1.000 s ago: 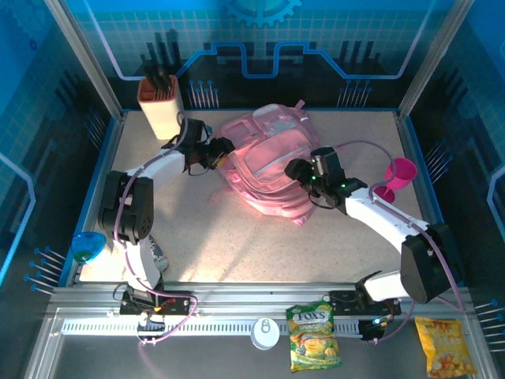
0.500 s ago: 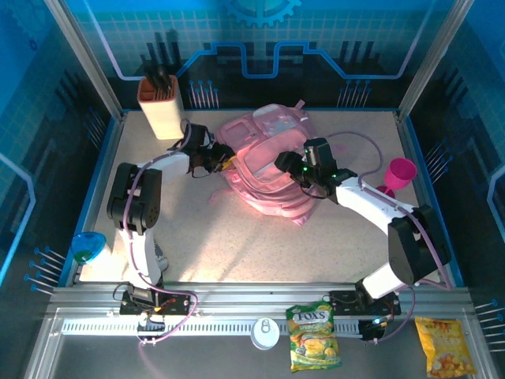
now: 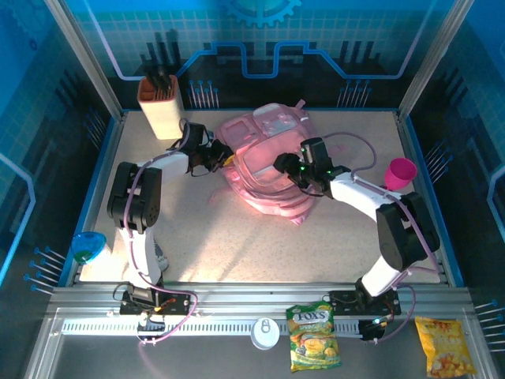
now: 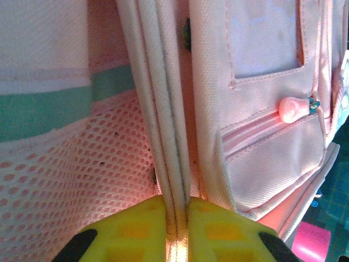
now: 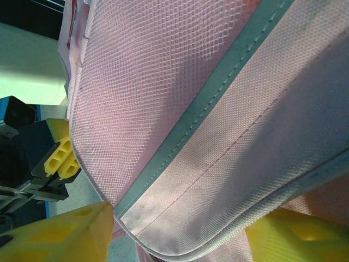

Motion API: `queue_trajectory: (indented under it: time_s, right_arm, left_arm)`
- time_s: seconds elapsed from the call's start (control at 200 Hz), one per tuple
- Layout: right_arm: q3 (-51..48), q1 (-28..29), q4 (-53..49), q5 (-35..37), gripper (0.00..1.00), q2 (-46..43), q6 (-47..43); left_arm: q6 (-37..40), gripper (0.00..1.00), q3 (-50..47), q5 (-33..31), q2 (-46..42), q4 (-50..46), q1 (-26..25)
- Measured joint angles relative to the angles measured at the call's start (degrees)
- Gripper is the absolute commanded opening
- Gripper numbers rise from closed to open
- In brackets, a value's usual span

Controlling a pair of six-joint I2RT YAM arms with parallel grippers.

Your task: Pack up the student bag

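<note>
Near rail: we see a green crinkled Fox's snack packet (image 3: 314, 338) and a yellow snack packet (image 3: 444, 356), well apart
Student bag: the large soft pink fabric backpack (image 3: 262, 162) lies flat mid-table between the two arms; we see mesh lining and a zipped pocket up close
Right gripper: the right gripper (image 3: 287, 165) sits over the bag's right half; its yellow fingers (image 5: 76, 232) stand wide, with a mesh-lined flap between them
Left gripper: the left gripper (image 3: 221, 155) is at the bag's left edge; its yellow fingers (image 4: 136, 224) are nearly together, pinching the pale piping
Far side: a pink plastic cup (image 3: 399, 173) stands by the right wall; a beige upright holder (image 3: 160, 106) is in the far left corner
</note>
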Motion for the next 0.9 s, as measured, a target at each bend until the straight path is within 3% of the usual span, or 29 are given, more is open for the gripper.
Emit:
queue_trajectory:
  time_s: [0.085,0.555,0.74,0.9]
  right_arm:
    - [1.0,-0.5,-0.2,-0.2,0.65,0.9,-0.5]
    - [11.0,-6.3,-3.3,-2.8,0.65,9.2,-7.8]
    - [10.6,-8.6,-4.5,0.1,0.68,8.5,-11.5]
    - [8.6,-8.5,-10.4,3.3,0.68,2.0,-13.7]
  left_arm:
    - [0.0,0.00,0.0,0.0,0.0,0.6,0.1]
    - [-1.7,0.00,-11.3,0.0,-10.6,3.0,-1.0]
    - [-2.7,0.00,-13.0,-0.3,-12.1,2.4,-4.3]
    - [-3.2,0.00,-13.0,-0.6,-12.1,2.6,-6.6]
